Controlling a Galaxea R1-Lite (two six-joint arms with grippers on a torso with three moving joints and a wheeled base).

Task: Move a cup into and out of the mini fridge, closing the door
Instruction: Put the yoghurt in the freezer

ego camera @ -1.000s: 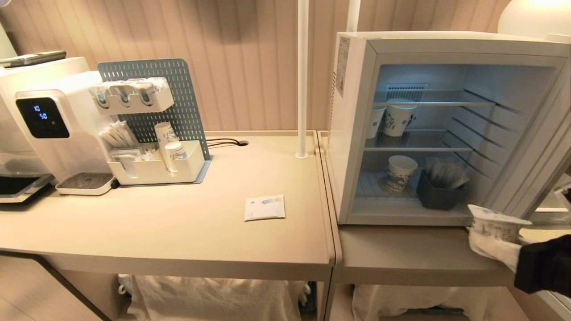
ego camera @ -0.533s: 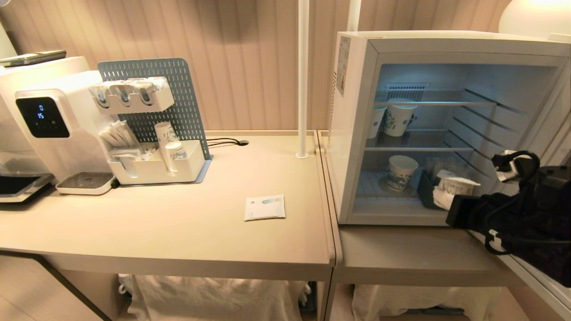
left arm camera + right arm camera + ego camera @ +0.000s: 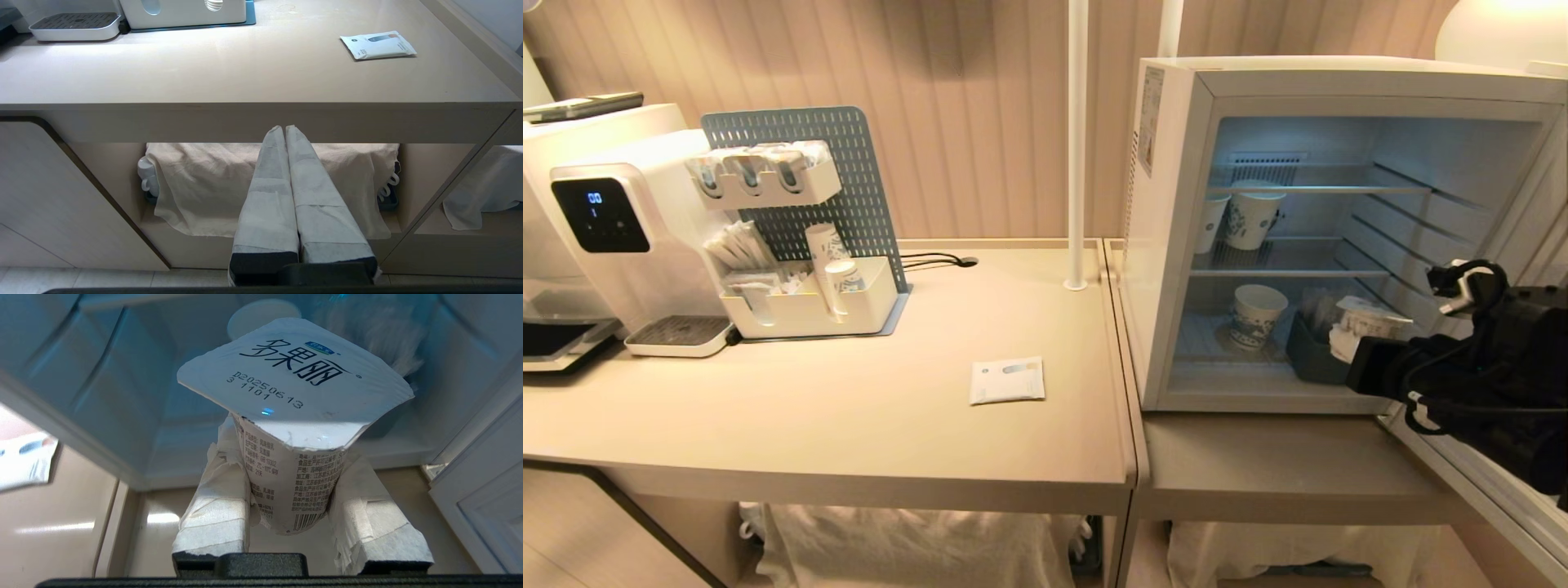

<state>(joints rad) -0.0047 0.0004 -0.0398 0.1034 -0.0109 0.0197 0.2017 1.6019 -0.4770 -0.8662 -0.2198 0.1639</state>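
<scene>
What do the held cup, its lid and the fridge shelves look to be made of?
The cup looks like thin matte white plastic, judging by its smooth printed wall. Its lid seems to be foil or film: flat, with a slightly wavy edge. The mini fridge shelves look like clear glass or plastic, seen as flat see-through panels. The right gripper has pads wrapped in white tape.

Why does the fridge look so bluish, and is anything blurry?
Head view: the white mini fridge glows blue-white from its own inside light. Right wrist view: the small white foil-lidded cup held in the right gripper is sharp; the dim fridge interior behind is soft and blue-tinted.
</scene>
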